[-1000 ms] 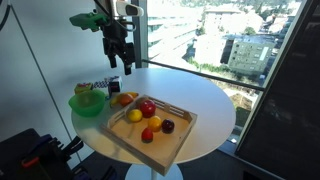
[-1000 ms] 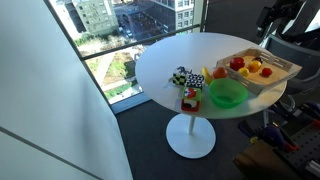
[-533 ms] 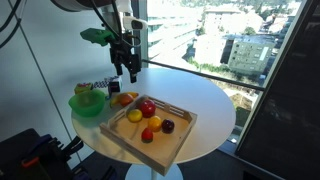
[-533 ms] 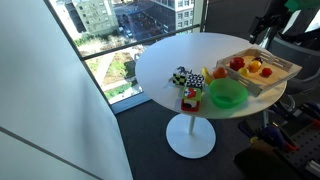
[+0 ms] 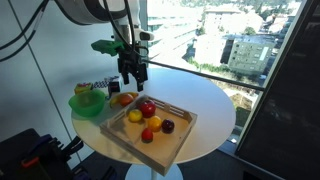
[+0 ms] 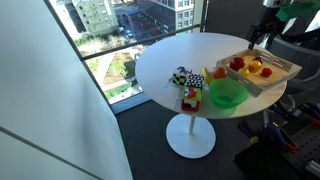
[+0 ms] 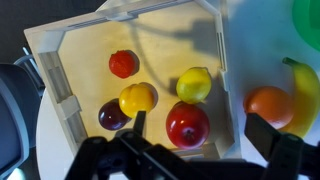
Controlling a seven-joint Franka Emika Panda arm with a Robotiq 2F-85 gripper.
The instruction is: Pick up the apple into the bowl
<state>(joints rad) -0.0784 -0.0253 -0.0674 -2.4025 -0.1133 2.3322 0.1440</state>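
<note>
Pincer [image 5: 132,77] hovers above tray [image 7: 165,55], jaws apart; apple [image 7: 188,125] lower centre in wrist view, bowl [image 7: 310,20] upper right corner.

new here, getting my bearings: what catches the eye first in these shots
A wooden tray of bright fruit, the red apple among them, sits on a round white table by a city-view window. The gripper hangs open above the tray; the green bowl stands beside it.

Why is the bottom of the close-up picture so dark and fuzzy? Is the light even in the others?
Wrist view: the gripper fingers sit too near the lens, so they blur into dark shapes, while the apple stays sharp. Both exterior views: bright windows behind, dimmer foreground.
</note>
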